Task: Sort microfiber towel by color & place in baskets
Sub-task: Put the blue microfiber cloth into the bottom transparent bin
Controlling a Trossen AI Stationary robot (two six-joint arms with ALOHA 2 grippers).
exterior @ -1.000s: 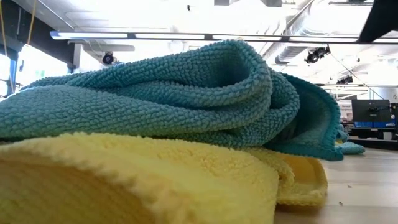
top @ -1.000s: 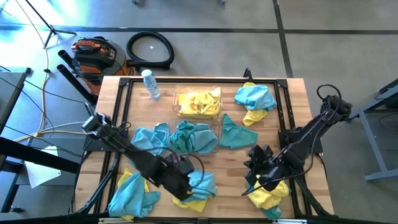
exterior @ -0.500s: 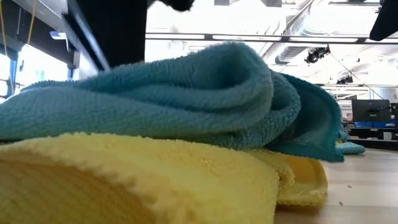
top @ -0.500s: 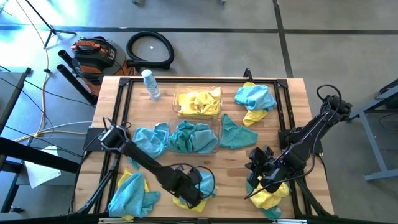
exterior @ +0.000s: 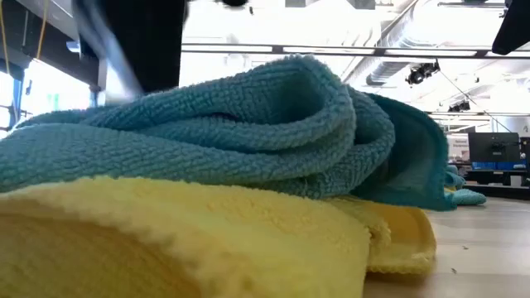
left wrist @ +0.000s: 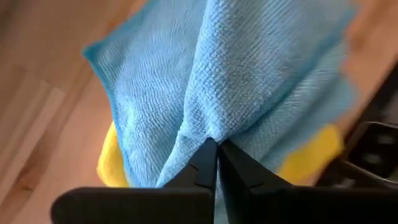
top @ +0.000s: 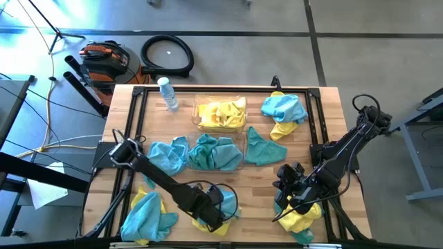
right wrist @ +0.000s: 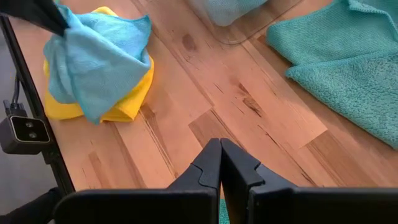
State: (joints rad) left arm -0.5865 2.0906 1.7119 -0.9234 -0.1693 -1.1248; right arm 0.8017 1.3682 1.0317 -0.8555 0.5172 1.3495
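Blue towel (left wrist: 249, 81) lay atop a yellow one (left wrist: 112, 165) near the table's front edge, a fold pinched between the left gripper's (left wrist: 217, 149) pressed-together fingers. Right gripper (right wrist: 221, 152) hovered shut over bare wood (right wrist: 205, 93). The arm hid most of the pile from above.

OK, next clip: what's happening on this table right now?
A two-armed robot is sorting towels by color. The left gripper is at the table's near edge, shut on a blue towel that lies on a yellow towel. The right gripper is shut and empty, above bare wood on the right. One clear basket already holds yellow towels, the other teal ones. Several towels are still loose on the table.
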